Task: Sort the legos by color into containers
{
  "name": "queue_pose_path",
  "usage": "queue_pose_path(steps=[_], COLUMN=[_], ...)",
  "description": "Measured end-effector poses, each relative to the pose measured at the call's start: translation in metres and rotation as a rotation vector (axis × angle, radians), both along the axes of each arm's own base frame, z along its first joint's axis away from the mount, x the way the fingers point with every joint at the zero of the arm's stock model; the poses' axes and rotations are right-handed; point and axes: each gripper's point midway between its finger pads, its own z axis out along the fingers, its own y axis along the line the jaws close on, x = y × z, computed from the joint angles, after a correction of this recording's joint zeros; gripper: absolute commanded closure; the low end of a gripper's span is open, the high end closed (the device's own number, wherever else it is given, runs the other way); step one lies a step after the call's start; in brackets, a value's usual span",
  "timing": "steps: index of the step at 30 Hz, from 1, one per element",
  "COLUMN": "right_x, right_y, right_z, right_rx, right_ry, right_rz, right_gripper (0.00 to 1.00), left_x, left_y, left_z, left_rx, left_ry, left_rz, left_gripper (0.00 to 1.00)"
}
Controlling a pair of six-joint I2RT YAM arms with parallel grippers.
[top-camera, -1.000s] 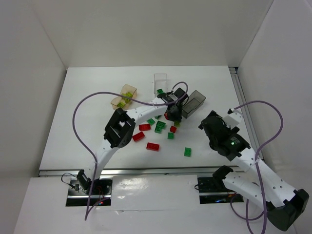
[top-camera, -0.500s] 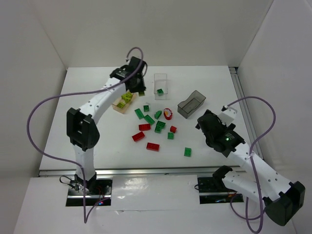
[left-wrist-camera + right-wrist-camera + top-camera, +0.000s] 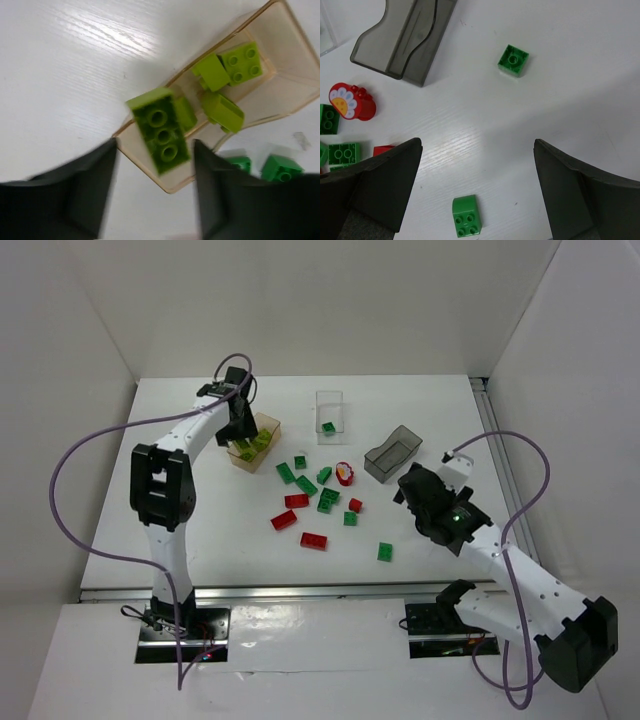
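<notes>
My left fingers [image 3: 75,200] blurred; contact with yellow-green brick [image 3: 160,131] not readable. Smoky container [image 3: 402,37] cropped at top edge of right wrist view. Bare table [image 3: 485,110] under my right gripper [image 3: 477,145], dark green legos [image 3: 513,60] scattered near. My left gripper [image 3: 155,145] parted over orange-tan container [image 3: 272,97] rim, brick in gap. Right gripper spread wide, empty.

Wide overhead, close wrists, containers [image 3: 392,452] seemingly shared

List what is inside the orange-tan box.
Only yellow-green bricks: four lie in the box, and a longer brick is dropping in, below the open left gripper. Whatever lies under it is covered.
</notes>
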Motion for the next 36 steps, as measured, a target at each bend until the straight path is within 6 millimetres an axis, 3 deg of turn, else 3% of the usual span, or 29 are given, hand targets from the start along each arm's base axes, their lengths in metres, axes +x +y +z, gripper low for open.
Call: queue_pose_path(steps=[4, 9, 12, 17, 20, 23, 27, 36], right_x=[0.007, 0.021, 0.024, 0.026, 0.037, 0.042, 0.042, 0.041], right_y=[0.012, 0.052, 0.085, 0.155, 0.196, 0.215, 0.222, 0.226], right_z=[-0.008, -0.023, -0.032, -0.04, -0.04, -0.049, -0.067, -0.093], right_rx=[-0.016, 0.012, 0.026, 0.019, 0.041, 0.072, 0.1, 0.122], right_ry=[0.037, 0.11, 0.144, 0.198, 0.203, 0.221, 0.271, 0.33], right_rz=[0.066, 0.244, 0.372, 0.606, 0.69, 0.708, 0.682, 0.631], right_gripper=[0.0, 0.0, 0.01, 0.08, 0.15, 0.21, 0.31, 0.31], left_x=[-0.001, -0.005, -0.014, -0.046, -0.06, -0.069, -0.076, -0.078], left_y=[0.002, -0.011, -0.033, -0.083, -0.098, -0.093, -0.079, -0.026], left_z=[-0.015, -0.006, 0.017, 0.071, 0.093, 0.099, 0.093, 0.101], left_rx=[0.013, -0.011, -0.028, -0.081, -0.107, -0.101, -0.065, -0.041], left_ry=[0.036, 0.026, -0.016, -0.118, -0.162, -0.176, -0.162, -0.188], left_rz=[-0.009, -0.044, -0.1, -0.243, -0.293, -0.29, -0.255, -0.113], left_gripper=[0.17, 0.18, 0.18, 0.19, 0.19, 0.19, 0.19, 0.19])
